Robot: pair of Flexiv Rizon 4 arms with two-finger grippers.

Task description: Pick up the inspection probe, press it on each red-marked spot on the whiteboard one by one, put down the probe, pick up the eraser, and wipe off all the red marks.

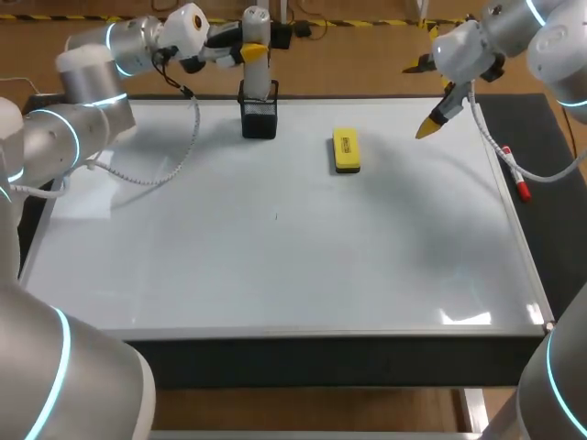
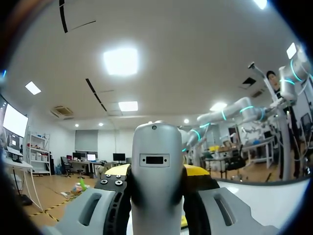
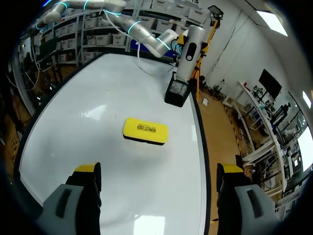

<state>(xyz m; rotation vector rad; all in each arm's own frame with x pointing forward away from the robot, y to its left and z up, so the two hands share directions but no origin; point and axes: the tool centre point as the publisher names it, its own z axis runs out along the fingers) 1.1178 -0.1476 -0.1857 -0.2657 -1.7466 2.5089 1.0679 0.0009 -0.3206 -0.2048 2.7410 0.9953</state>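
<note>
The silver inspection probe [image 1: 258,55] stands upright in a black mesh holder [image 1: 260,119] at the back of the whiteboard [image 1: 275,275]. My left gripper [image 1: 254,52] is shut on the probe's upper part; in the left wrist view the probe [image 2: 155,196] fills the space between the fingers of that gripper [image 2: 155,171]. The yellow eraser [image 1: 345,150] lies flat right of the holder. My right gripper [image 1: 429,126] hangs open and empty above the board's back right. From the right gripper [image 3: 159,169] the eraser [image 3: 145,130] lies ahead, with the holder [image 3: 177,92] and probe [image 3: 188,51] beyond. I see no red marks.
A red marker [image 1: 516,176] lies on the dark mat just past the whiteboard's right edge. A tiny dark speck [image 1: 275,215] sits near the board's middle. The white cable [image 1: 156,174] of my left arm droops over the back left of the board.
</note>
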